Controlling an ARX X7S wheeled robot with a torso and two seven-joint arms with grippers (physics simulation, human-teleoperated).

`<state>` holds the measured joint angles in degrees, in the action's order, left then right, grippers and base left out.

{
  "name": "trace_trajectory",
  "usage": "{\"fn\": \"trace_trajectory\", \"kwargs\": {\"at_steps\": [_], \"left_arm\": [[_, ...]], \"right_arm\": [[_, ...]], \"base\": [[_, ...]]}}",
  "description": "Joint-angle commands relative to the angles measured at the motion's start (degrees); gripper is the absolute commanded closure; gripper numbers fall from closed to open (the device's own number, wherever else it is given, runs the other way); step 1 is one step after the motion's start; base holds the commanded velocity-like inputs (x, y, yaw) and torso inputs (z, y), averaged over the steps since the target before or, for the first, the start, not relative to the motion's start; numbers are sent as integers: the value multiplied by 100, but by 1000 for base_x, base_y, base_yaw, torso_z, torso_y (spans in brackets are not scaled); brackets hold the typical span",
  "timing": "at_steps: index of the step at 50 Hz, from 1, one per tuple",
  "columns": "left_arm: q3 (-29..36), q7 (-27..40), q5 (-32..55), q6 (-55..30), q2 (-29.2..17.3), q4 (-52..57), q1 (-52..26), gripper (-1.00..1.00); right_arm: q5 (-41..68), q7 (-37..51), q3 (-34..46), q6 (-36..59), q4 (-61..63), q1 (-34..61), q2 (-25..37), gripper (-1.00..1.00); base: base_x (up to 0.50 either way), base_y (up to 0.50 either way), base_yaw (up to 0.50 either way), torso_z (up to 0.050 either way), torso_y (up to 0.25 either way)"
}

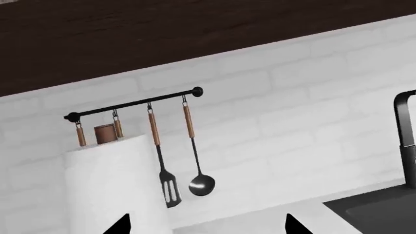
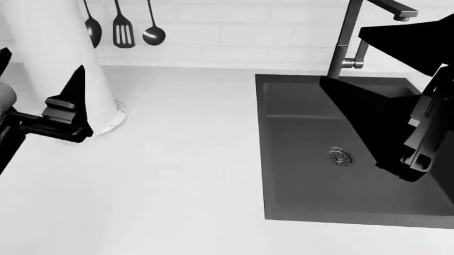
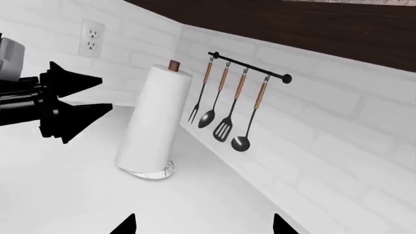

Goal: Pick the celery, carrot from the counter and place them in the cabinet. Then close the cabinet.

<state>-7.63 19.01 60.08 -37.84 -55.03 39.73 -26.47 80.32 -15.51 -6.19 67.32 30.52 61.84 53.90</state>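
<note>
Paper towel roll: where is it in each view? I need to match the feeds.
Head view: paper towel roll upper left, on the counter.
Left wrist view: lower left, below the utensil rail.
Right wrist view: centre left.
Shared landmark: the hanging ladle.

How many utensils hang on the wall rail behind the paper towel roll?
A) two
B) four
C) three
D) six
B: the right wrist view shows four on the rail: a fork, a spoon, a slotted spatula and a ladle, beside the paper towel roll.
</note>
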Motion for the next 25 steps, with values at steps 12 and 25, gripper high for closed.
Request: {"fn": "trace_trajectory", "kwargs": {"at_steps": [12, 25], "left_arm": [[-1135, 795, 618, -80, -33, -156, 637, -100], [-1657, 1070, 836, -66, 3, -128, 839, -100]], "right_arm": [[-16, -8, 67, -63, -14, 18, 9, -100], [-2, 5, 90, -94, -6, 16, 19, -100]], "base": [[0, 0, 0, 0, 0], [0, 0, 0, 0, 0]]}}
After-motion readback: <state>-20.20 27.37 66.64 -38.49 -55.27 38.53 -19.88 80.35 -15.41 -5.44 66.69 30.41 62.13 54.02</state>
